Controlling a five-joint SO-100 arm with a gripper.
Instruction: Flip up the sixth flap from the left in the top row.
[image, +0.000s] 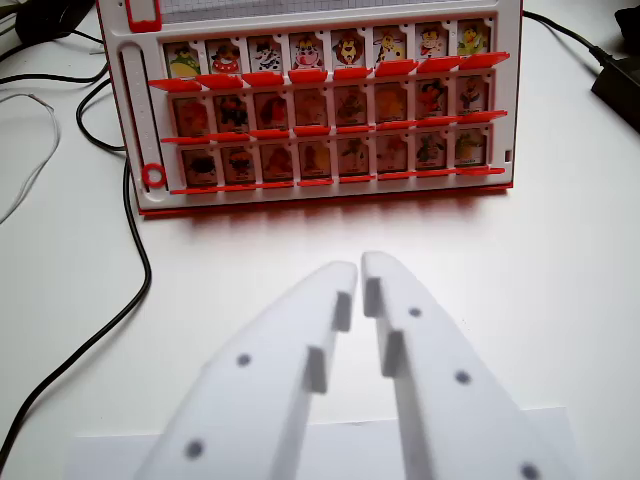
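Three flap rows face nearly clenched, empty jaws; board top cropped

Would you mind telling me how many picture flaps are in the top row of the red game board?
8, side by side across the top row of the game board, from the wrist view's left edge to its right. None looks hidden.

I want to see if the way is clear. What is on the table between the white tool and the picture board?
Nothing. In the wrist view, only bare white table lies between the tool and the board.
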